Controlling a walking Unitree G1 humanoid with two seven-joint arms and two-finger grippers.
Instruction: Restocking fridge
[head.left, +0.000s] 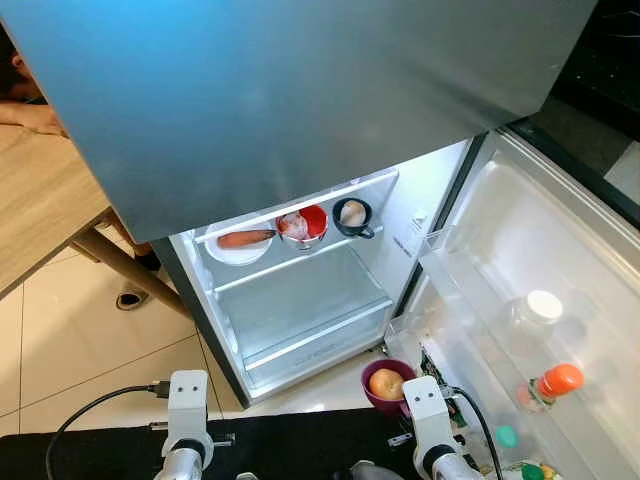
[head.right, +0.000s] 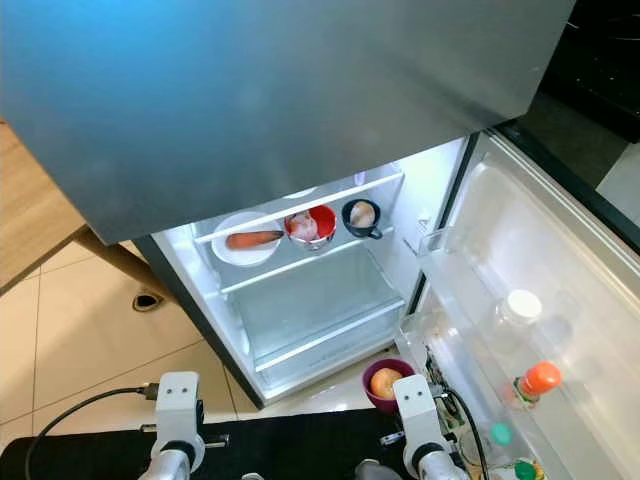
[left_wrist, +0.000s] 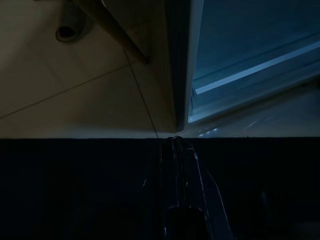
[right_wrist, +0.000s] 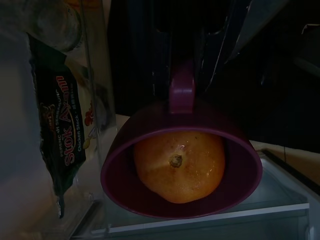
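The fridge (head.left: 300, 310) stands open before me, its door (head.left: 540, 260) swung to the right. On its lit shelf sit a white plate with a carrot (head.left: 244, 239), a red bowl (head.left: 303, 225) and a dark cup holding an onion (head.left: 352, 214). My right gripper (right_wrist: 182, 82) is shut on the handle of a purple cup (head.left: 386, 384) with an orange fruit (right_wrist: 177, 165) inside, held low near the fridge's bottom right corner. My left gripper (left_wrist: 176, 150) hangs low in front of the fridge's lower left edge, fingers together, with nothing in them.
The door racks hold a white-capped jar (head.left: 540, 306), an orange-capped bottle (head.left: 556, 381) and a dark chicken stock packet (right_wrist: 62, 130). A wooden table (head.left: 40, 210) stands at the left over tiled floor (head.left: 90, 350). A person's arm (head.left: 30, 112) rests on the table.
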